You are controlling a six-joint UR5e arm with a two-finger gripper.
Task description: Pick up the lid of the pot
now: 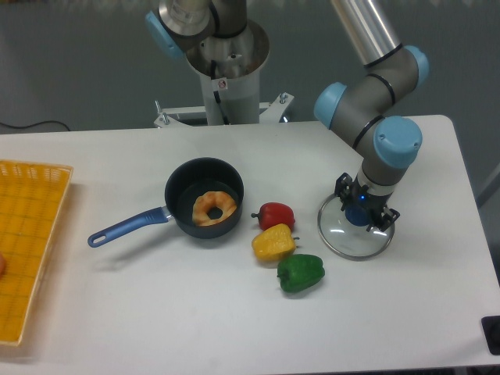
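Note:
A round glass pot lid (344,236) with a metal rim lies flat on the white table at the right. Its blue knob sits at the centre, between the fingers of my gripper (360,214), which points straight down on it. The fingers stand on either side of the knob; I cannot make out whether they press on it. The lid rests on the table. The dark blue pot (205,206) with a blue handle stands left of centre and holds a doughnut (213,208).
Three peppers lie between pot and lid: red (276,214), yellow (273,243), green (300,273). A yellow basket (23,250) sits at the left edge. The robot base (226,70) stands at the back.

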